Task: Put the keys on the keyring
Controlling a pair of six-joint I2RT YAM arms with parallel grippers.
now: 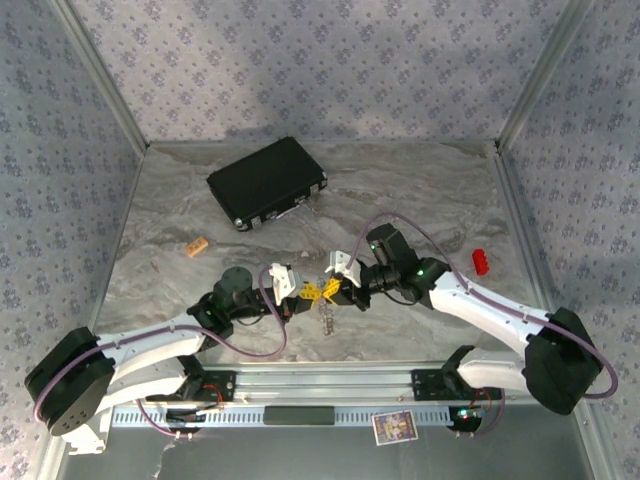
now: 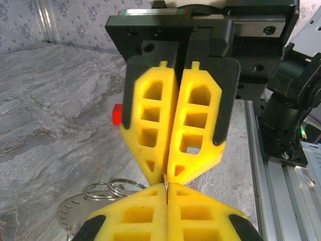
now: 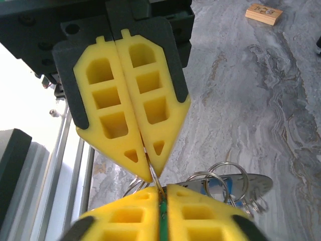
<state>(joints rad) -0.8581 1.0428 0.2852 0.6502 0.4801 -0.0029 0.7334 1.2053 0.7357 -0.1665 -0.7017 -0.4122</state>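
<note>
Near the middle of the worktop's [image 1: 420, 190] near edge, the left gripper [image 1: 309, 293] and right gripper [image 1: 332, 289] meet tip to tip. The left jaws are pressed together on a thin wire loop [image 3: 154, 175]. The right jaws clamp the green key [image 3: 163, 221] edge-on. The keyring [image 1: 326, 314] sits just beside their tips, on the near side. Toward the far edge lies a black case [image 1: 268, 182].
</note>
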